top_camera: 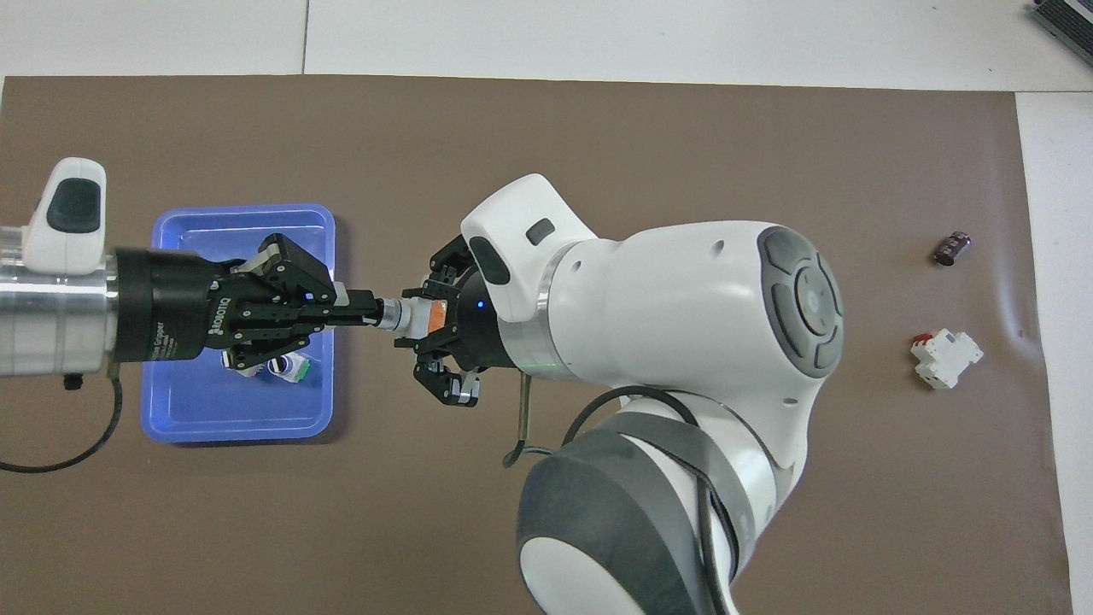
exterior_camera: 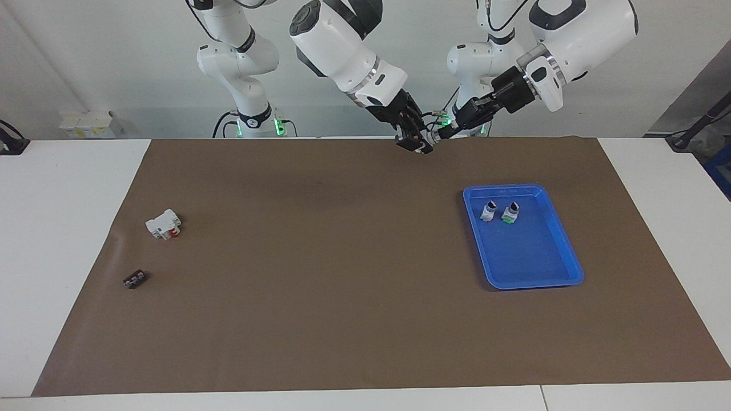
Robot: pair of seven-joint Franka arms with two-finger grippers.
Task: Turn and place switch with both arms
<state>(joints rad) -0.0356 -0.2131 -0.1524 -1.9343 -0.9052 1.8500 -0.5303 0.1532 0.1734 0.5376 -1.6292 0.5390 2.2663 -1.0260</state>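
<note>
Brown matting covers our worktop; above its robot-side edge the right gripper (top_camera: pixel 437 337) clamps the switch (top_camera: pixel 416 316) by its base block, while the left gripper (top_camera: pixel 363 309) pinches the knob end. We judge it light, rigid, slippery.

Glossy blue plastic tray (exterior_camera: pixel 562 260), matt brown mat (exterior_camera: pixel 320 285)

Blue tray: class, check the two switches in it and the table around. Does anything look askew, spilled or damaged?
Both switches in the blue tray lean tilted, side by side at its end nearer the robots. Nothing is spilled or visibly damaged. A white block and a black strip lie loose on the mat.
</note>
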